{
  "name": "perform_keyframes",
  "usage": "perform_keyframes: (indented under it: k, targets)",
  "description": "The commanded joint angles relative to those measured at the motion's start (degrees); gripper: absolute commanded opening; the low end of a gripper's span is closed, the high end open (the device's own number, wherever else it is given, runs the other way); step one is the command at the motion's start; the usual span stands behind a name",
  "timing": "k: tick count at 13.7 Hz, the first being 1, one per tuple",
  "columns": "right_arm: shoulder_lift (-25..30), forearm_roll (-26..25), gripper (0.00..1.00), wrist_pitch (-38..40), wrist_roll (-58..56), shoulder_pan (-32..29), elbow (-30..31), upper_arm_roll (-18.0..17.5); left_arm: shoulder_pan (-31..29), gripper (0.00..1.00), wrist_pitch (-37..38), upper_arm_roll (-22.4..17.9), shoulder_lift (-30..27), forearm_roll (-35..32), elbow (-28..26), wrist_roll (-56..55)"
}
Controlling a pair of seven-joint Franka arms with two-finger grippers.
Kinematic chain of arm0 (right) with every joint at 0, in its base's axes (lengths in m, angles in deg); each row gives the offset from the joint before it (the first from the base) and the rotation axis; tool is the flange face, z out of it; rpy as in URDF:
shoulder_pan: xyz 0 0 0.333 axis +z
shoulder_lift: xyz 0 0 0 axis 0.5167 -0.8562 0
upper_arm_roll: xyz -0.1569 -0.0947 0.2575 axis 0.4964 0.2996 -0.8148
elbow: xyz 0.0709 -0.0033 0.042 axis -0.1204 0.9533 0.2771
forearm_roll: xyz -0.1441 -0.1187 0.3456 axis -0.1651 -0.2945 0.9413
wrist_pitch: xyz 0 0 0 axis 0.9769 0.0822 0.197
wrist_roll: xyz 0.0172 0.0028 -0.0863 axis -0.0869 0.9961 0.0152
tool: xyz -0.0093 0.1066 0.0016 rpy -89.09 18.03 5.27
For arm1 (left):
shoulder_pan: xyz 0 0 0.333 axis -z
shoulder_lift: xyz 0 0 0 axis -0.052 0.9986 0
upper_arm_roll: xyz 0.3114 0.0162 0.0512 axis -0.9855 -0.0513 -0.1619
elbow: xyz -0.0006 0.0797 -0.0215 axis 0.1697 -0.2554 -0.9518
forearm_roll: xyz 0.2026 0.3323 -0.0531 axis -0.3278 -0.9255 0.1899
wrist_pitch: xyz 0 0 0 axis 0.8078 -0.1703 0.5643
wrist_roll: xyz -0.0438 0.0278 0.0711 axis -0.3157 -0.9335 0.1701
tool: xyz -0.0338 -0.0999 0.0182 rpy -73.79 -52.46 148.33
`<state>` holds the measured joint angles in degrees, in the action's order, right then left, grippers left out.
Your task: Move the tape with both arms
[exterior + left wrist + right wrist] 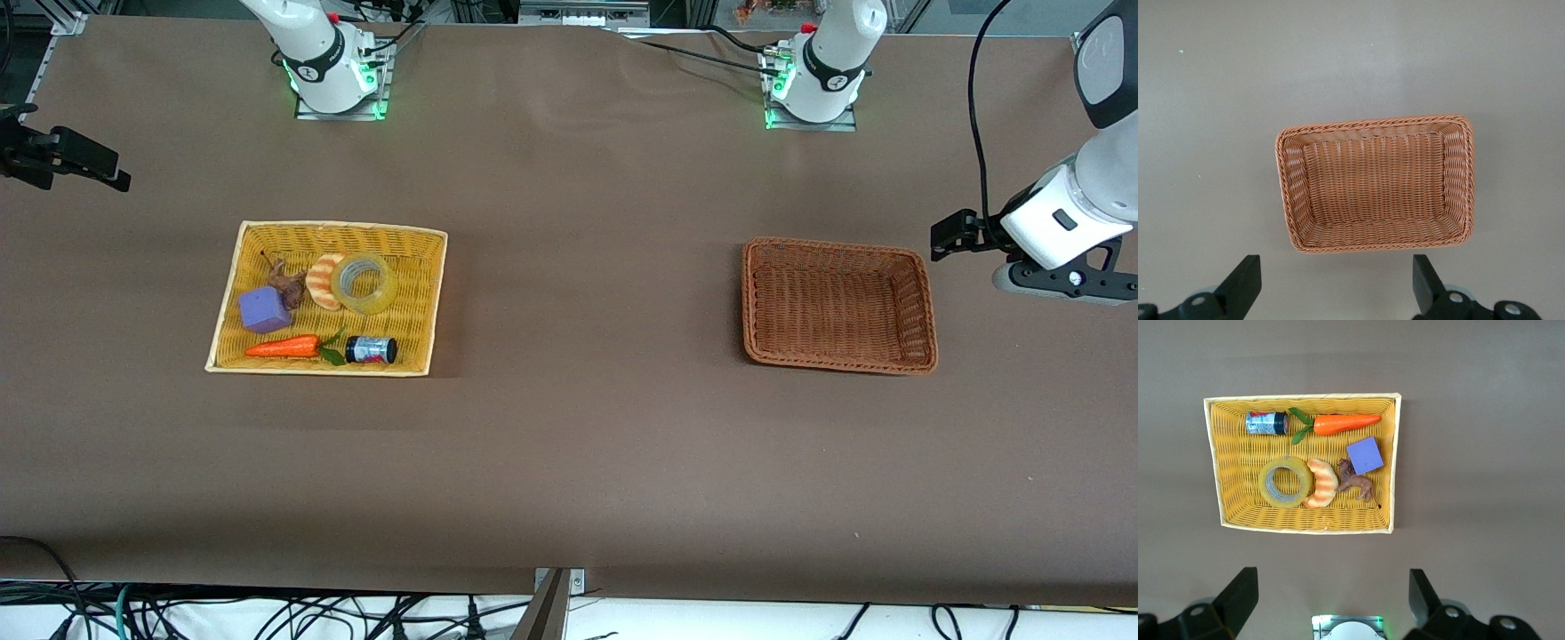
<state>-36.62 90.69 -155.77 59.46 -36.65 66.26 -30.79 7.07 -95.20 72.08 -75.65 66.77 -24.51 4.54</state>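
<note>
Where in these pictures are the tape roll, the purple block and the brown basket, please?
tape roll (pixel 363 284), front view, on the ring's yellowish band beside its hole.
purple block (pixel 1365 455), right wrist view, on its top face.
brown basket (pixel 1373 125), left wrist view, on the braided rim.

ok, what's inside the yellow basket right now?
The yellow basket holds the tape lying flat, touching a crescent bread, plus a purple block, brown figure, carrot and dark jar. The weave directly under each item is hidden.
</note>
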Motion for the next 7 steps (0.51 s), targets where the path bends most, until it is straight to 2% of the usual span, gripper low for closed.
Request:
perform_keyframes:
  k: [1, 7]
  targets:
    - [-0.5, -0.6, 1.0, 0.2, -0.3, -0.3, -0.8, -0.2, -0.5, 1.0, 0.9, 0.4, 0.5, -1.2, 1.3, 1.1]
    - [-0.8, -0.5, 1.0, 0.6, -0.3, -0.3, -1.3, -0.2, -0.5, 1.0, 0.9, 0.4, 0.5, -1.2, 1.3, 1.1]
